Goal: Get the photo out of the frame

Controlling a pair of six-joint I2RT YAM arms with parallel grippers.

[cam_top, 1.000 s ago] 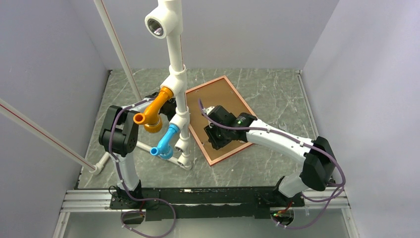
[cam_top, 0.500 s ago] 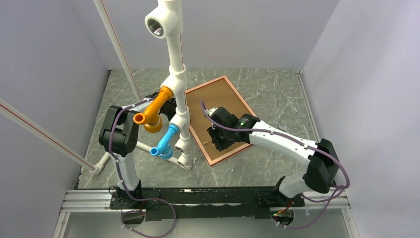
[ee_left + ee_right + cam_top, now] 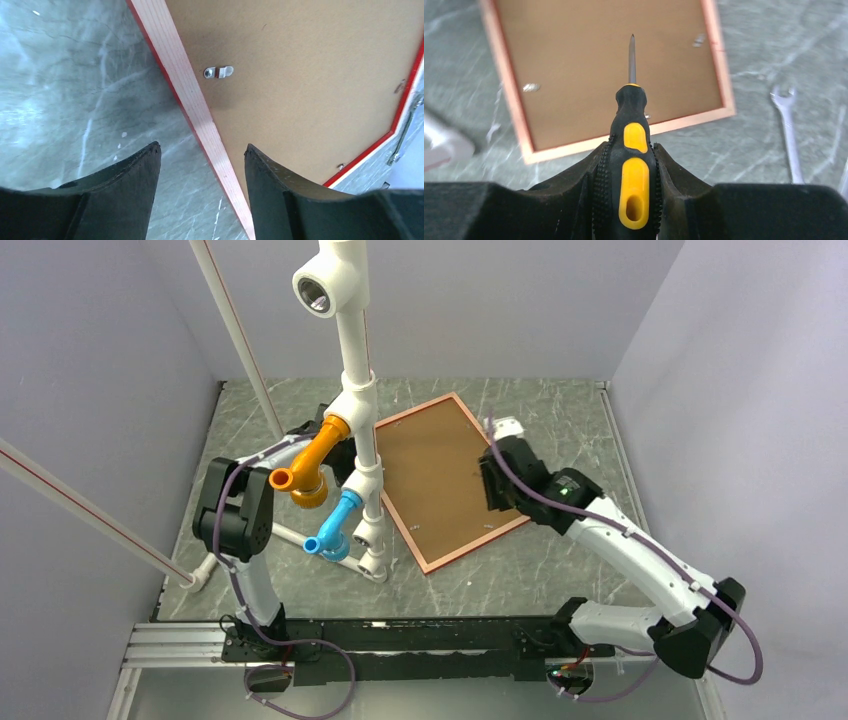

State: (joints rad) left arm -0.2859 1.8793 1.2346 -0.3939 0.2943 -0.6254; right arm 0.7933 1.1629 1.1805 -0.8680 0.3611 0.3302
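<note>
Since a second ago the right arm has swung from the middle of the frame (image 3: 478, 545) to its right edge. The right gripper (image 3: 493, 478) is clamped on a screwdriver (image 3: 634, 165), tip over the brown backing (image 3: 435, 468). We note the frame lies back-up on the table (image 3: 560, 410), beside the pipe stand (image 3: 358, 390). The left gripper (image 3: 202, 150) hovers over its left rail — jaws apart, holding nothing

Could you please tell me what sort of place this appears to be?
Probably a robotics lab test cell: plain pale walls box in a marble-patterned table, a white pipe assembly stands on it, and the right gripper holds a screwdriver.
</note>
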